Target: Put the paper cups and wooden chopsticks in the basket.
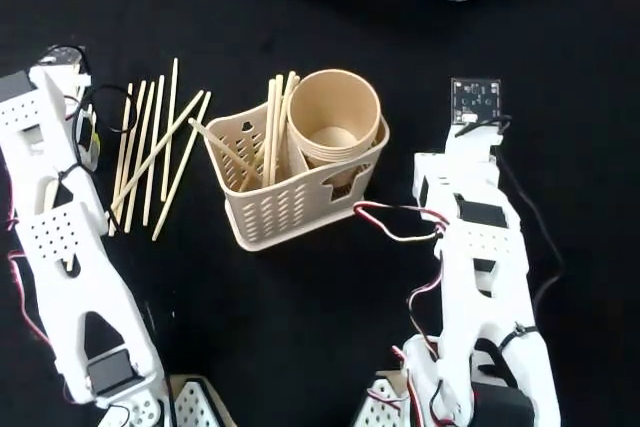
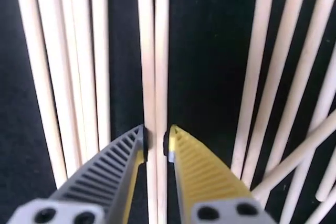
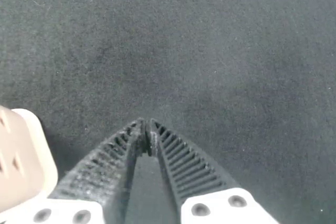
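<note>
- One black tabletop (image 1: 300, 347) carries everything, with the left arm (image 1: 60, 247) and the right arm (image 1: 485, 257) at its sides.
- Between the arms stands the basket (image 1: 290, 217). The paper cups (image 1: 335, 112) sit stacked in its compartment on the right arm's side, and a few sticks (image 1: 272, 127) stand in the other.
- Loose wooden chopsticks (image 1: 150, 152) lie fanned on the tabletop just beside the basket, on the left arm's side and well apart from the right arm.
- Down among them is the left gripper (image 2: 156, 140). Its jaws are closed on a pair lying side by side, one tip against each outer edge, and the pair's long axis runs straight ahead between the jaws.
- Over bare tabletop near the basket's corner hangs the right gripper (image 3: 145, 129), jaws shut on nothing.
</note>
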Robot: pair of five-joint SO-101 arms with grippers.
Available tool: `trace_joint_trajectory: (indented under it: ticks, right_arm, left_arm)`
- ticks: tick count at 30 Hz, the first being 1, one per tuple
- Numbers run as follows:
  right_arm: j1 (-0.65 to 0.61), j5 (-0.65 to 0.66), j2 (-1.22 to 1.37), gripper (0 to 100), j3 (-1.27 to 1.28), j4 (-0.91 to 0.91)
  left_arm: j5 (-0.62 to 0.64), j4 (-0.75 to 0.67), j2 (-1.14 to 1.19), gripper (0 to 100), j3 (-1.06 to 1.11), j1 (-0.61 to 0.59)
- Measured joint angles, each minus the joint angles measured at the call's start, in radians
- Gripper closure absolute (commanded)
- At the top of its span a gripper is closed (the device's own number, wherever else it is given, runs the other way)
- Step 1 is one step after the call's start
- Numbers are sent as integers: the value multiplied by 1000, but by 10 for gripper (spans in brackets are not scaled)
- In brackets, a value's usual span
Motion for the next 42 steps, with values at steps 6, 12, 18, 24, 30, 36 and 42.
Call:
trace_joint_trajectory:
  ticks: [6,12,18,24,30,36,42]
  right_arm:
    - [0,0,0,986,0,0]
    - [0,0,0,986,0,0]
    - [0,0,0,986,0,0]
    - [0,0,0,986,0,0]
    - [0,0,0,986,0,0]
    - [0,0,0,986,0,0]
    - [0,0,0,986,0,0]
  left_arm:
    - [21,-8,-166,972,176,2]
    - [21,-8,-379,972,348,0]
    - [23,-8,-470,972,384,-26]
    - [26,-8,-500,972,405,-40]
    - [28,-6,-566,972,451,-40]
    - [75,-6,-770,971,517,-40]
    - [115,-2,-1066,971,629,37]
